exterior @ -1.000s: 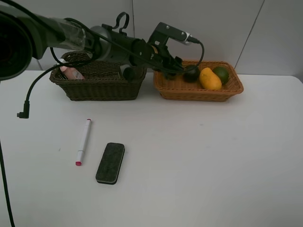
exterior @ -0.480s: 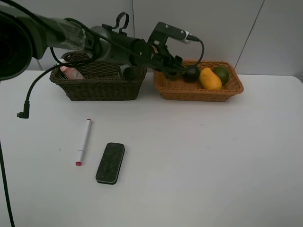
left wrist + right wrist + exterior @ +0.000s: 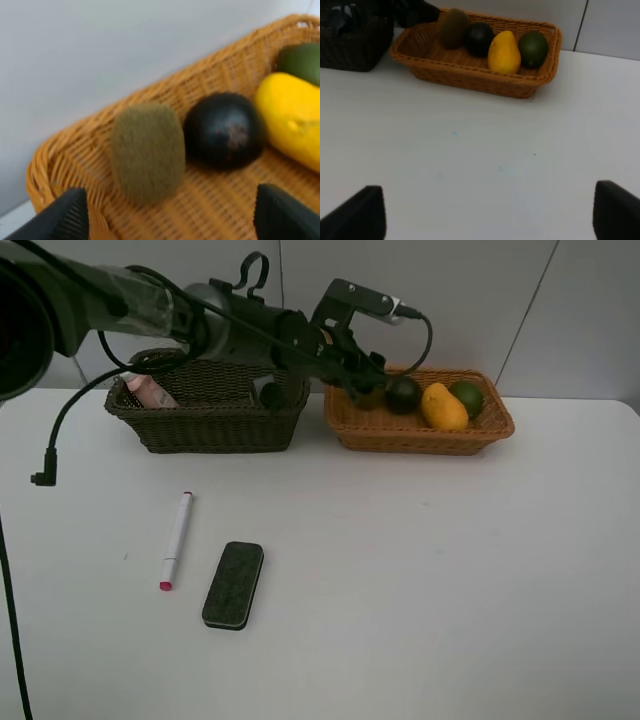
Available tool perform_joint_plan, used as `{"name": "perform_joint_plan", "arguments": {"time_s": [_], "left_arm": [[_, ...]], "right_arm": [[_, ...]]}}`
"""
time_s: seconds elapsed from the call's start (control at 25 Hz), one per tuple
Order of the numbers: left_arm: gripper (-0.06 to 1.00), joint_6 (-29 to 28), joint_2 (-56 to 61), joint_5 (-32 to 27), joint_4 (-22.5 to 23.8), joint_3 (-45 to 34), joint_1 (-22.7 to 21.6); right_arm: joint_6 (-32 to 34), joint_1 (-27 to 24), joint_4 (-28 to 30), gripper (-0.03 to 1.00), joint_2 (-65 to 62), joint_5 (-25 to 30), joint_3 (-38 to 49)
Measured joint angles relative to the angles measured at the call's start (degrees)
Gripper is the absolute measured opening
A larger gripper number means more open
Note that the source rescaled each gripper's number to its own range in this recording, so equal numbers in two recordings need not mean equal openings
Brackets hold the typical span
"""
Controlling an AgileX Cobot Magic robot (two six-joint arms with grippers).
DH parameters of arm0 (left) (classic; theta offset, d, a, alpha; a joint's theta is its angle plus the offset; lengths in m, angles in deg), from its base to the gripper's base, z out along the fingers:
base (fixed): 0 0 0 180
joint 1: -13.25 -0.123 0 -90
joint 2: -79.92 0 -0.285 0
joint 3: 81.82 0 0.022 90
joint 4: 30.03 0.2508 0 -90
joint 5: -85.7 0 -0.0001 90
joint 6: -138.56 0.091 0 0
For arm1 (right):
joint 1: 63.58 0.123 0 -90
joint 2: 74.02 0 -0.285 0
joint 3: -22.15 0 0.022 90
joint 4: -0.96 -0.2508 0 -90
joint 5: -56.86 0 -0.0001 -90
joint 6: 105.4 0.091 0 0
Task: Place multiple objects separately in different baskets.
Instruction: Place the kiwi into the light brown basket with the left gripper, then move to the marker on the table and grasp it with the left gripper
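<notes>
The far orange basket (image 3: 420,443) is hovered over by the left gripper (image 3: 172,217), spread open, nothing held; the right gripper (image 3: 485,212) is released too. Near left on the bench (image 3: 450,590), the eraser (image 3: 233,585) is likely light, firm, best pinched across its width; the slick marker (image 3: 176,539) beside it, mid-barrel.

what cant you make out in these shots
- Dark basket contents: exterior high view, left arm covers most beyond the pink bottle.
- Kiwi: mostly hidden behind left hand in exterior high view.
- Lime: cut by left wrist frame edge.
- Right hand: only fingertips at right wrist frame edge.
</notes>
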Motion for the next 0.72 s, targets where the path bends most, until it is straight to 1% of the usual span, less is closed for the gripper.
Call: {"name": "perform_joint_plan", "arguments": {"time_s": [0.24, 0.48, 0.6, 0.72], "left_arm": [[0.86, -0.5, 7.0, -11.5, 0.0, 0.0, 0.0], [0.86, -5.2, 13.8, -22.7, 0.0, -0.5, -0.4], [0.86, -8.0, 17.5, -24.7, 0.1, -4.4, -1.5], [0.86, -10.6, 22.5, -24.7, 0.2, -12.6, -3.2]], "right_arm": [[0.0, 0.0, 0.0, 1.0, 0.0, 0.0, 0.0], [0.0, 0.0, 0.0, 1.0, 0.0, 0.0, 0.0], [0.0, 0.0, 0.0, 1.0, 0.0, 0.0, 0.0], [0.0, 0.0, 0.0, 1.0, 0.0, 0.0, 0.0]]}}
